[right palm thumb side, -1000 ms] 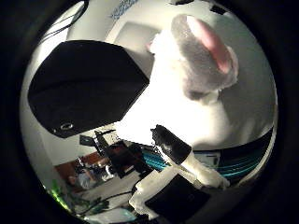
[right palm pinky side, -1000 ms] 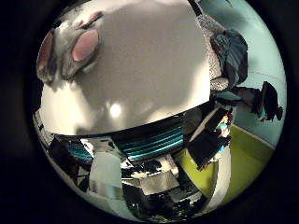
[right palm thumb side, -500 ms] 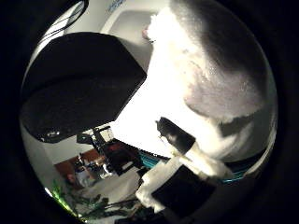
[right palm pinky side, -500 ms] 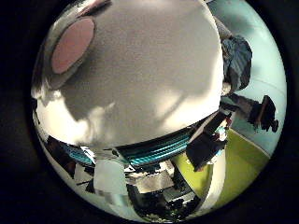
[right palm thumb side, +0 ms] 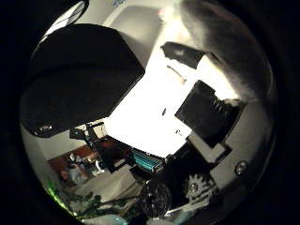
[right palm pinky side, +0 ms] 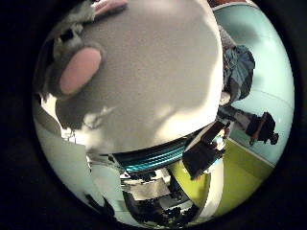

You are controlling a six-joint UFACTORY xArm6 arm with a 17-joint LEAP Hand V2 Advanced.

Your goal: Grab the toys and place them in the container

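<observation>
A grey plush toy with a pink ear fills the upper left of the right little finger side palm view, so it is close to the palm. In the right thumb side palm view my hand reaches in with a black and white finger curled, its fingertip against the grey plush. The black container stands on the white table beside the toy and the hand. What is in the container is hidden.
A teal band marks the table's edge below the toy. Beyond it lie a yellow-green floor, a black stand and room clutter.
The finger has curled in from the view's edge onto the plush toy. The toy has shifted against the palm, with its pink ear showing lower. The container looms larger.
</observation>
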